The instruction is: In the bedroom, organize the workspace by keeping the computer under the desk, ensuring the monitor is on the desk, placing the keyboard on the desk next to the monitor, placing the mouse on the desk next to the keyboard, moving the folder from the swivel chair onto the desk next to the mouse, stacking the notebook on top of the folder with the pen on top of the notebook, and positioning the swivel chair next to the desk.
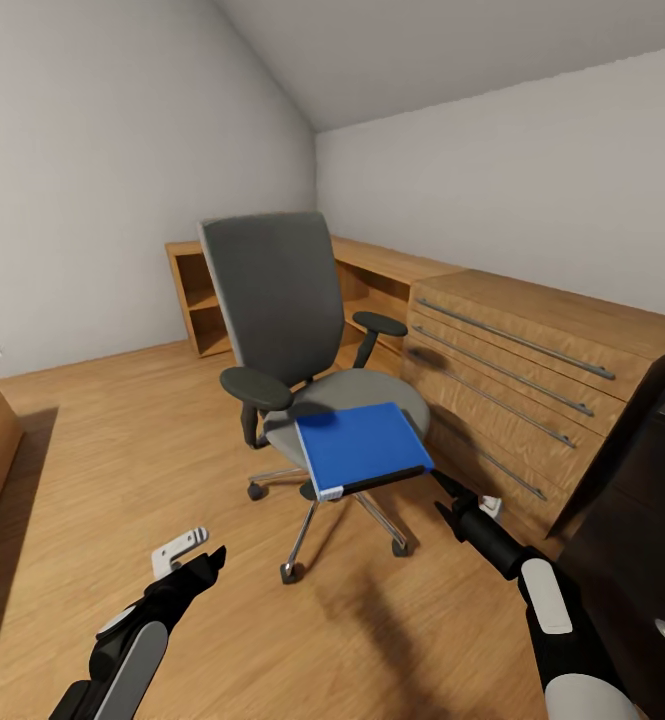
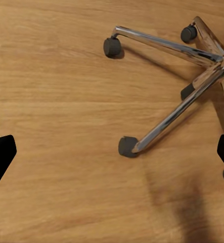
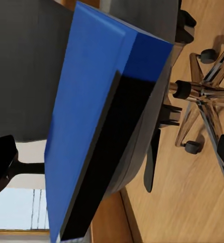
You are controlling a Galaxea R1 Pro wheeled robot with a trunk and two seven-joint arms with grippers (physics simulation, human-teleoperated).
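Your blue folder [image 1: 362, 447] lay on the front of the swivel chair [image 1: 302, 330] seat, jutting over its front edge. Your right gripper [image 1: 442, 490] sat just beside the folder's near corner, fingers [image 3: 1, 162] spread wide, holding nothing. Your left gripper [image 1: 207, 562] hovered low over the wood floor [image 1: 102, 440] near the chair's casters [image 2: 127, 147], fingers likewise apart and empty.

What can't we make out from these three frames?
- Right pincer, head view: its tip sits behind the blue folder, so contact is unclear.
- Folder's far end, right wrist view: cut by the frame edge.
- Swivel chair seat, head view: partly covered by the folder.
- Dark cabinet: cut off at the edge.
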